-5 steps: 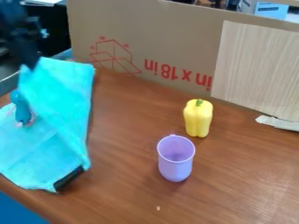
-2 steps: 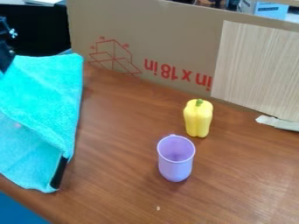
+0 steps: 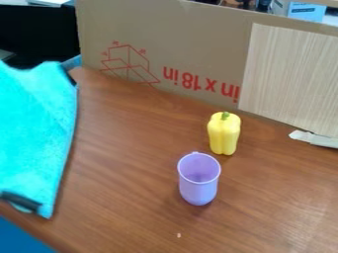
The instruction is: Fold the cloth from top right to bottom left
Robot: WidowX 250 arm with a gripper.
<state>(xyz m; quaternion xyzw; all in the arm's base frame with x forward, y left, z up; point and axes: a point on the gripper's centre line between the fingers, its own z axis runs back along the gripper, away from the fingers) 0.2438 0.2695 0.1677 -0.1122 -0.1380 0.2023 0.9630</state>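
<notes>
The cloth (image 3: 33, 128), well left of the purple cup (image 3: 198, 185), appears partly folded. Laying down and flattening likely remain. Whether the gripper grasps it, I cannot tell.

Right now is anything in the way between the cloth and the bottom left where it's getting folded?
Nothing visible blocks it, but the cloth runs past the picture's left edge. A dark strip shows near its lower edge; the purple cup and yellow pepper stand off to its right.
</notes>
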